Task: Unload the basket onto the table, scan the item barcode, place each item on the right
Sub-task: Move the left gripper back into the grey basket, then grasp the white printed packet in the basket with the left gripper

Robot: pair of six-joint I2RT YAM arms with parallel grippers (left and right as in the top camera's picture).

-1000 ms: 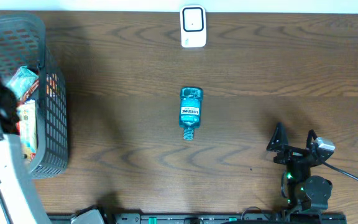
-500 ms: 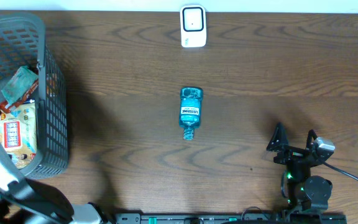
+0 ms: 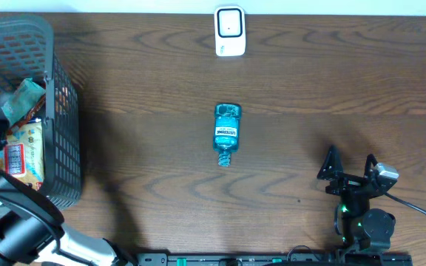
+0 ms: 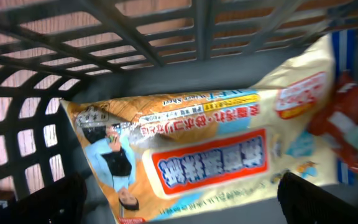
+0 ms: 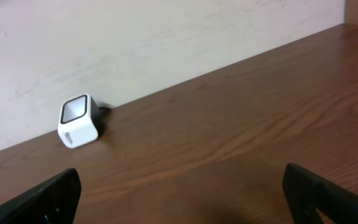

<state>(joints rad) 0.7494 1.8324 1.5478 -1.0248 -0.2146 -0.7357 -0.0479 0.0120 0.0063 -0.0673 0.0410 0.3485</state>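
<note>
A blue mouthwash bottle (image 3: 226,133) lies on its side at the table's middle, cap toward the front. The white scanner (image 3: 229,31) stands at the far edge; the right wrist view has the scanner (image 5: 78,121) at the left. My left gripper (image 4: 182,202) hangs open over a cream pack of cleaning sheets inside the grey basket (image 4: 135,37), touching nothing. The left arm (image 3: 13,222) shows at the front left corner. My right gripper (image 3: 351,166) rests open and empty at the front right, well short of the bottle.
The basket (image 3: 61,148) fills the left side and holds the pack of cleaning sheets and a teal packet (image 3: 22,97). A black cable (image 3: 420,210) runs from the right gripper to the right edge.
The left arm has lowered its gripper into the basket. The bottle, scanner and right arm have not moved.
</note>
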